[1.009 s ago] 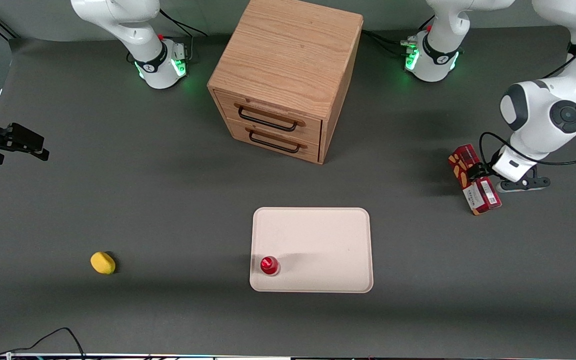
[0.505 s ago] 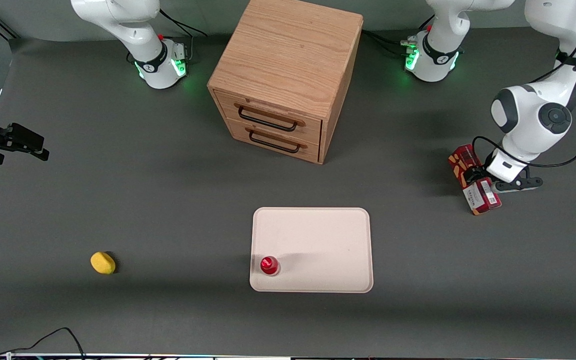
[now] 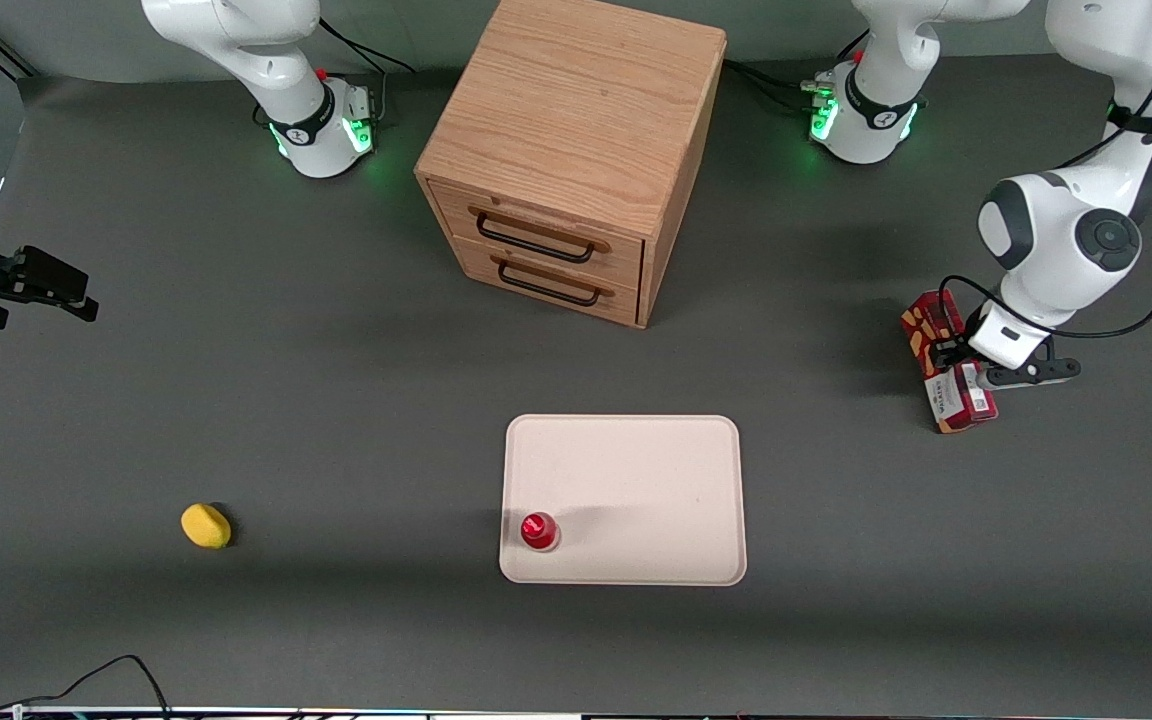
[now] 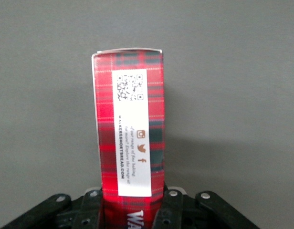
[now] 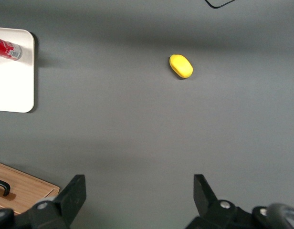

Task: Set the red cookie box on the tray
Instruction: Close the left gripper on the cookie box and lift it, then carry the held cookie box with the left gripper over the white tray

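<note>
Toward the working arm's end, the end effector (image 3: 948, 360) clamps the red cookie box (image 3: 946, 365), well apart from the tray (image 3: 636, 460).

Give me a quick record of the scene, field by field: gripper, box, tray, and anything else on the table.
gripper: at the table's working-arm end, shut on the box
box: on the table, clear of the tray
tray: nearer the front camera than the drawer cabinet
on tray: red-capped cylinder
other: yellow object, toward the parked arm's end
</note>
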### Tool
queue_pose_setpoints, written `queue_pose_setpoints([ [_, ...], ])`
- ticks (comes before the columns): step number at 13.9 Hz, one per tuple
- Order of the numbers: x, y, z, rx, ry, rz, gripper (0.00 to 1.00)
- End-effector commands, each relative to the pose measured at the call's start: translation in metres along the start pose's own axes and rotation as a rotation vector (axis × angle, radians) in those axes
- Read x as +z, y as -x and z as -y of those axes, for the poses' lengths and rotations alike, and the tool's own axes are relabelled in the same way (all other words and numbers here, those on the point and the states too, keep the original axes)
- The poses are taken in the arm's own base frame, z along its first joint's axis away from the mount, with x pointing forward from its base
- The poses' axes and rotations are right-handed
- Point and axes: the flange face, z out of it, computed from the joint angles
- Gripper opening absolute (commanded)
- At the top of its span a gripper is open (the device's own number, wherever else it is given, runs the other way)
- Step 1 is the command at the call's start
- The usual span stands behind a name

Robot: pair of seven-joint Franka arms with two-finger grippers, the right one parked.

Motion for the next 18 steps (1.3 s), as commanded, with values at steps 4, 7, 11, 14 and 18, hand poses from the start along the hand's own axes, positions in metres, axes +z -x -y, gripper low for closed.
queue_pose_setpoints([
  [4, -0.135, -0.049, -0.097, -0.021, 0.039, 0.116, 0.03],
  [7, -0.160, -0.052, -0.186, -0.099, 0.036, 0.078, 0.03],
  [11, -0.149, -0.074, -0.272, -0.234, 0.037, 0.074, 0.03],
  [14, -0.120, -0.079, -0.332, -0.324, 0.036, 0.077, 0.06],
  [18, -0.098, -0.104, -0.360, -0.347, 0.045, 0.062, 0.06],
])
